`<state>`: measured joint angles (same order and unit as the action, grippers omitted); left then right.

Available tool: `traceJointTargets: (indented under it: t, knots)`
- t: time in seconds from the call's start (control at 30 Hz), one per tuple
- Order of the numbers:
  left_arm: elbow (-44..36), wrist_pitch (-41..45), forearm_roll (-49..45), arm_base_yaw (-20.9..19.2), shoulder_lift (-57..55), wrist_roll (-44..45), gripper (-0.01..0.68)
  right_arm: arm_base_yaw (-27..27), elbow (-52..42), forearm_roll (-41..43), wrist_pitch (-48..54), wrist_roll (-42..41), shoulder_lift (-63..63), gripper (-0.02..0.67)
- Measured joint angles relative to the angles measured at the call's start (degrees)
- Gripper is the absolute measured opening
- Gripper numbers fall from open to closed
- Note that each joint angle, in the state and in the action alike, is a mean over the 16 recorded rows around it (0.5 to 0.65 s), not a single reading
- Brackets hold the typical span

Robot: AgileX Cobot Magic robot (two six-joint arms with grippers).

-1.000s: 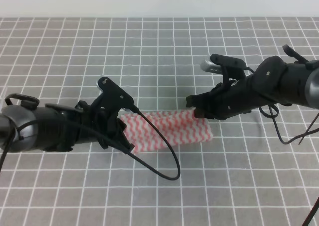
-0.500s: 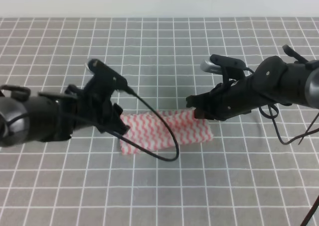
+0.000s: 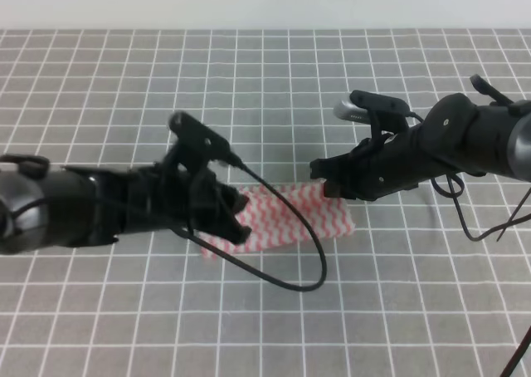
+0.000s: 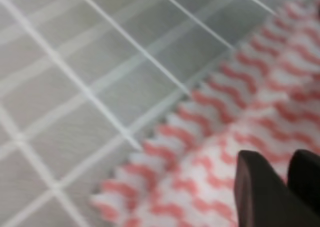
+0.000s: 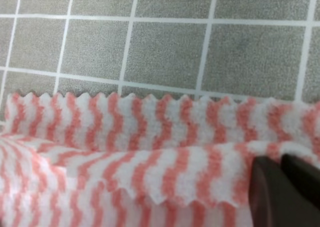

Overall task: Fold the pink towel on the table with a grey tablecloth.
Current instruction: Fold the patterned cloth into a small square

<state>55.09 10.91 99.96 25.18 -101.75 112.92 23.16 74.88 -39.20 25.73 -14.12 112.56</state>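
While the right gripper (image 3: 325, 183) stays closed on the pink-and-white zigzag striped towel (image 3: 325, 216), the left gripper (image 3: 241, 219) has moved right over its left end. Its fingers (image 4: 263, 197) are apart, holding nothing I can see.

A robot test bench in a lab: a broad tabletop (image 3: 274, 78) in grey cloth with a thin white grid, plain pale wall at 12 o'clock.

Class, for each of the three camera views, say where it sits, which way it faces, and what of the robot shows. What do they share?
Exterior high: above the front, looking down on the grey tablecloth; both arms show.
Left wrist: on the left arm, facing down; dark fingers over the cloth.
Right wrist: on the right arm, facing down; fingers at a folded edge.
Shared: the pink towel.
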Motion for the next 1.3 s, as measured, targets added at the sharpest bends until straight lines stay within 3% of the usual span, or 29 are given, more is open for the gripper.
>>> traceJointTargets:
  t: [0.27,0.43,0.97,1.1,1.3]
  knots:
    - [-1.0,5.2,-0.1,0.0,-4.2,0.7,0.014,0.0,0.0,-0.1,-0.1,0.0,-0.1,-0.014]
    - [-1.0,5.2,-0.1,0.0,-5.7,1.3,0.003,0.0,0.0,-0.2,-0.1,0.0,-0.1,-0.004]
    - [-0.9,4.2,-0.1,0.0,-6.1,1.8,0.000,0.0,1.2,-0.7,-4.1,0.1,-0.2,0.227]
    - [-0.9,3.8,-0.1,0.0,-5.9,2.4,0.000,0.0,2.7,-0.9,-3.4,0.1,-0.1,0.203]
    - [-0.9,3.1,-0.1,0.0,-5.4,3.4,0.000,0.1,5.0,-0.9,-0.5,0.0,0.6,0.113]
